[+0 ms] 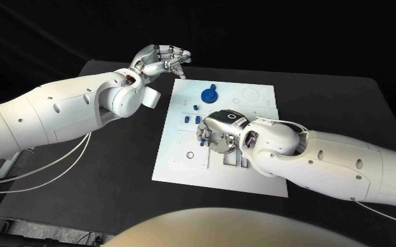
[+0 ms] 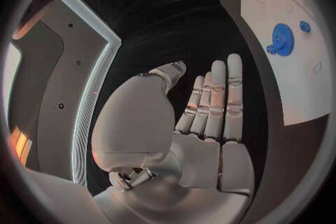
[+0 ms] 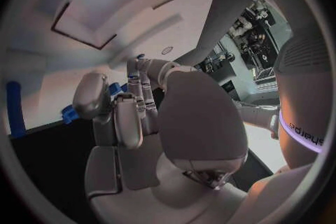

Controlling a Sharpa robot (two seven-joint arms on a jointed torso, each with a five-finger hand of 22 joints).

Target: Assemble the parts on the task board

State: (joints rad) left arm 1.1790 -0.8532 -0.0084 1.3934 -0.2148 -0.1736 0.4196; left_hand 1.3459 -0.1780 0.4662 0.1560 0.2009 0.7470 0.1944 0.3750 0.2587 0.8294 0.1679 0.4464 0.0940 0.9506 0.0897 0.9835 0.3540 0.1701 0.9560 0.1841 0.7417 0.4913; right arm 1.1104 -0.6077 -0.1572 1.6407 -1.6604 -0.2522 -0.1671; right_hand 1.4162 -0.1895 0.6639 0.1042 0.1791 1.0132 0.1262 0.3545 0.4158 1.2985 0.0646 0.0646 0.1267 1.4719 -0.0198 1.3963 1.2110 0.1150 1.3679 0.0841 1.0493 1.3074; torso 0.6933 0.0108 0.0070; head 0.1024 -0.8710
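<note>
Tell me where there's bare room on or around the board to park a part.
Free: the task board's near strip in front of the right hand, and its far right corner beyond the blue gear. The black table left of the board is bare too. Crowded: mid-board under the right hand, and the far left corner by the left hand.

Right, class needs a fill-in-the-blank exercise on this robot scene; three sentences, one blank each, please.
1. The round blue gear lies on the flat white task board, whose colour is ____.
2. The silver left hand hovers beside the board over the ____ table.
3. The silver right hand is over the board's ____.

Missing words: white; black; middle
</note>
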